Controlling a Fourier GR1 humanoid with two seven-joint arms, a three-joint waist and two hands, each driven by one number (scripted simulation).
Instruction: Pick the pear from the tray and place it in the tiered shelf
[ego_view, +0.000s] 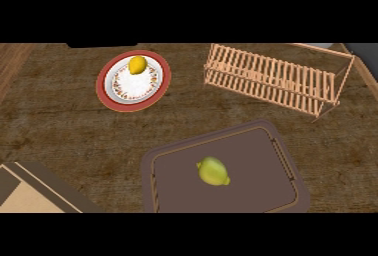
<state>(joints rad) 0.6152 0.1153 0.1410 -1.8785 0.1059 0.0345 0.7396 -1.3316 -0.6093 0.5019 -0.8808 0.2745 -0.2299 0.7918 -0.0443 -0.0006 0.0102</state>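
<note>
Head view | hands: neither in sight, so their state cannot be told | pear (213, 171) lies mid-tray (284, 150), untouched | tiered shelf (275, 78) well apart, upper right | risk: lemon (137, 65) on plate (111, 95) looks similar, wrong pick possible; rounded pear may roll when approached

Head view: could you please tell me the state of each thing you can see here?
pear: lying on the tray, untouched
tray: flat on the counter, holding only the pear
tiered shelf: empty
lemon: resting on the plate
plate: flat, holding the lemon
</note>
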